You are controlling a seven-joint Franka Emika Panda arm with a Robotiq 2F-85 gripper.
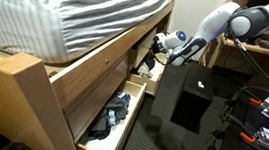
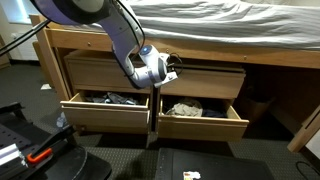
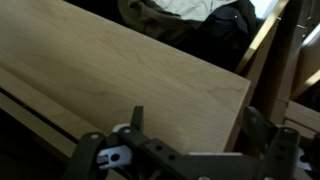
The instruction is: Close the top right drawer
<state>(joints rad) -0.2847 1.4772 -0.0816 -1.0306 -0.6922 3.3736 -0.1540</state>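
Observation:
The top right drawer (image 2: 206, 80) is a light-wood box with a plain flat front in the upper row under the bed. Its inside is hidden and no cloth shows in it. My gripper (image 2: 163, 70) is at the drawer's left end, by the gap between the two upper drawers. It also shows in an exterior view (image 1: 161, 48). In the wrist view the gripper (image 3: 200, 128) is open. Its fingers sit close against the flat wood front (image 3: 130, 70), near the front's edge.
Both lower drawers stand pulled out. One holds dark grey clothes (image 2: 112, 98) (image 1: 110, 113) and the other holds a pale cloth (image 2: 185, 107). A striped mattress (image 1: 71, 8) overhangs above. A black box (image 1: 187, 101) and equipment with red parts (image 1: 266, 114) stand on the floor beside the bed.

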